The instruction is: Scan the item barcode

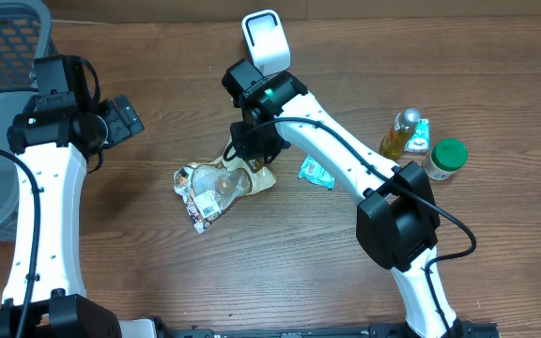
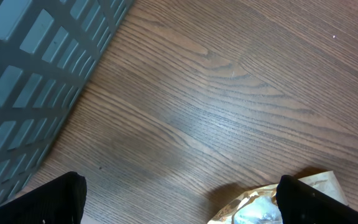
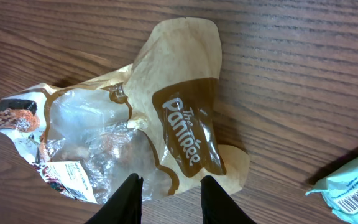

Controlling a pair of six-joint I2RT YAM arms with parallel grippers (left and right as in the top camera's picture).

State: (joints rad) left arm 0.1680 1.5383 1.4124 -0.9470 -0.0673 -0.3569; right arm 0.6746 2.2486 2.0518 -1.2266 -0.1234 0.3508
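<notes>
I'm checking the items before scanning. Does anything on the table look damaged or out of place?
The snack bag in the middle of the table is badly crumpled, its clear window creased and folded. At the right, the yellow bottle seems to lie on its side beside the green-lidded jar. Nothing looks spilled.

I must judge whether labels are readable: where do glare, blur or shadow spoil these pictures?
Right wrist view: the snack bag print is sharp, but its clear window glares. Left wrist view: the basket is soft, the left pincer's fingers dark and blurred. Overhead view: even light, the white scanner nearly washed out.
</notes>
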